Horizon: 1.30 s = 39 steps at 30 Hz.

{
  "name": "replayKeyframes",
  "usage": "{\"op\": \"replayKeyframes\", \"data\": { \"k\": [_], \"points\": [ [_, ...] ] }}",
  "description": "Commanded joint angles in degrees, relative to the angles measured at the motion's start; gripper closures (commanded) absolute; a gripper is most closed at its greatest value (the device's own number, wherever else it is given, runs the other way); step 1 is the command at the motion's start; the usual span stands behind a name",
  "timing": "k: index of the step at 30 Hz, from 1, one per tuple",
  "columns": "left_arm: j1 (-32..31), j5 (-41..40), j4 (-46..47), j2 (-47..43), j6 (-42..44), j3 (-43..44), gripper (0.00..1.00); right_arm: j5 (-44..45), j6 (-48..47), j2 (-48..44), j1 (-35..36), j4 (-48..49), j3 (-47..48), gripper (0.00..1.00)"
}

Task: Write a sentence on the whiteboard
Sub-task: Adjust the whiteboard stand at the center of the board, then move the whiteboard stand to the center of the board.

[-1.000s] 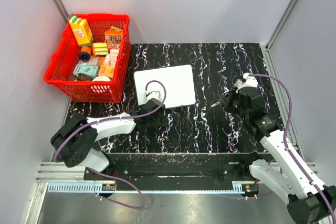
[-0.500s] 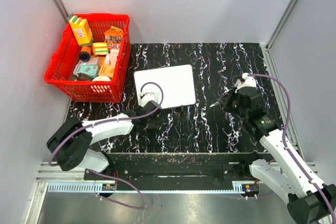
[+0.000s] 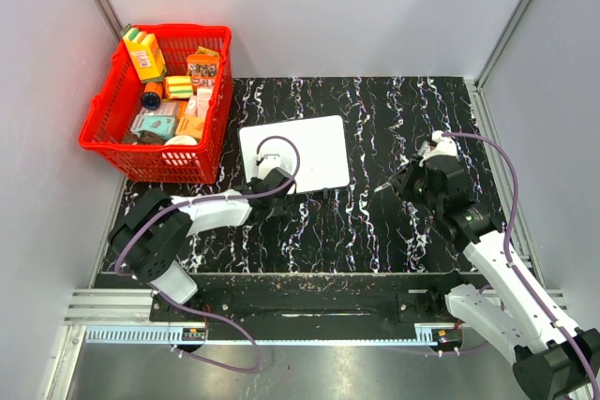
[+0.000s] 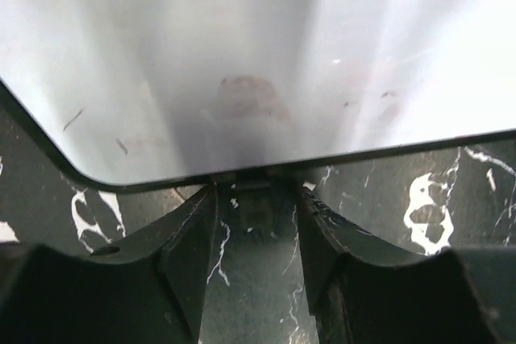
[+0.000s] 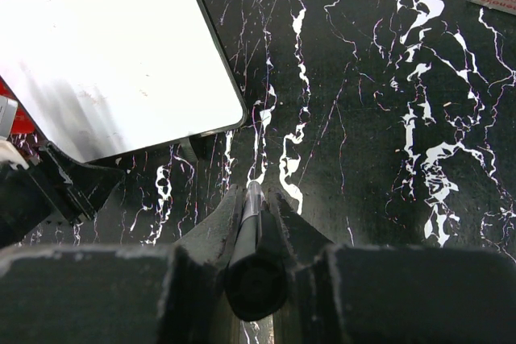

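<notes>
Left jaws apparently nearer the whiteboard (image 3: 314, 142)

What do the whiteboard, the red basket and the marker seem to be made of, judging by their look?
The whiteboard: a glossy white coated sheet, perhaps melamine or painted steel, since lights reflect on it; it has a thin dark edge. The red basket: moulded plastic, going by its even colour and lattice walls. The marker: a dark, smooth barrel, probably plastic, but too blurred to be sure.
</notes>
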Motion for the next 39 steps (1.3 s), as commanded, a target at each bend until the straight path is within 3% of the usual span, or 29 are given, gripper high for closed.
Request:
{"op": "replayKeyframes", "data": {
  "k": [1, 6, 11, 18, 28, 39],
  "points": [
    [0.7, -0.2, 1.6, 4.6, 0.1, 1.8, 0.55, 0.0, -0.2, -0.4, -0.4, 2.3, 0.0, 1.0],
    [0.7, -1.2, 0.2, 7.1, 0.6, 4.1, 0.62, 0.0, -0.3, -0.6, -0.4, 2.2, 0.0, 1.0],
    [0.7, -0.7, 0.3, 6.9, 0.3, 3.1, 0.8, 0.0, -0.3, -0.6, -0.3, 2.3, -0.1, 1.0],
    [-1.2, 0.0, 0.0, 5.1, -0.7, 1.3, 0.94, -0.2, -0.2, -0.8, -0.4, 2.7, -0.4, 1.0],
    [-9.5, 1.2, -6.3, 6.2, -7.5, 4.7, 1.0, -0.1, 0.0, -1.8, -0.4, 2.6, -0.5, 1.0],
    [-20.0, 1.4, -15.8, 6.8, -23.8, 7.5, 1.0, -0.2, 0.2, -2.5, -0.4, 2.6, 0.0, 1.0]
  ]
}}
